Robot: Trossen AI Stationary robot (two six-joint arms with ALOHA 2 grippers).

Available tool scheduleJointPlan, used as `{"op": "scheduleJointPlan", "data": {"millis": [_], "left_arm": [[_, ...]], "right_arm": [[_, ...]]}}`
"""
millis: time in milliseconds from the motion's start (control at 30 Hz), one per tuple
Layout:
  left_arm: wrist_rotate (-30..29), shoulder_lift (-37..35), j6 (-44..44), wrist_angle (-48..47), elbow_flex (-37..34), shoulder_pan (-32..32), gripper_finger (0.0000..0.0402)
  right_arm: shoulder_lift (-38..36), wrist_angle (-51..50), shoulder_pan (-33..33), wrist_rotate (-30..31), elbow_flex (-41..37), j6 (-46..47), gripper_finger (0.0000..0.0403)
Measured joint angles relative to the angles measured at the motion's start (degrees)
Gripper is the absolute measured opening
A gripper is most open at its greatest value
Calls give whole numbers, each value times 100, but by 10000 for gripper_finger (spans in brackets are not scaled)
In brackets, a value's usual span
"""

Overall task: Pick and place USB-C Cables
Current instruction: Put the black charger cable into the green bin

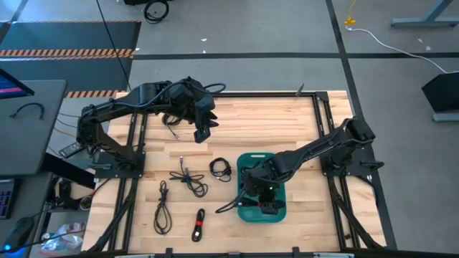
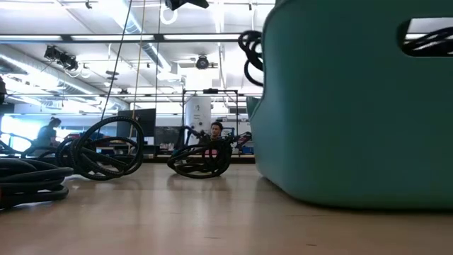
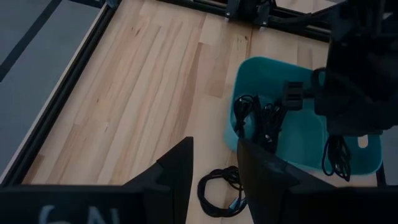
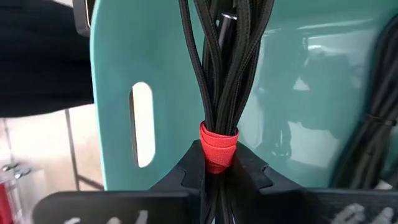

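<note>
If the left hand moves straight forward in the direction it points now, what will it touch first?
Probably the coiled black cable on the table, in line with the open left hand, just before the teal tub. Depth is unclear, so it might pass beside it and meet bare wood.

Counter [image 1: 272,125]: pale butcher-block wood planks, black metal frame around it. Directly on it before me: teal plastic tub [image 1: 280,213]; coiled black cable [image 1: 220,168] just beside the tub; three more black cable bundles [image 1: 190,179]; one red-banded black bundle [image 1: 198,225].
</note>
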Motion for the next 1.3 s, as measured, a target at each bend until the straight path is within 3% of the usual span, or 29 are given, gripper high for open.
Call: {"op": "scheduleJointPlan", "data": {"millis": [200,700,933,1300], "left_arm": [[-2,0,0,0,0,1,130],[-1,0,22,2,0,1,130],[-1,0,24,-2,0,0,130],[0,0,22,-4,0,0,130]], "right_arm": [[128,46,4,-264,4,0,45],[185,151,4,-218,0,-108,45],[183,147,4,-221,0,-103,90],[181,147,15,-384,0,-248,89]]}}
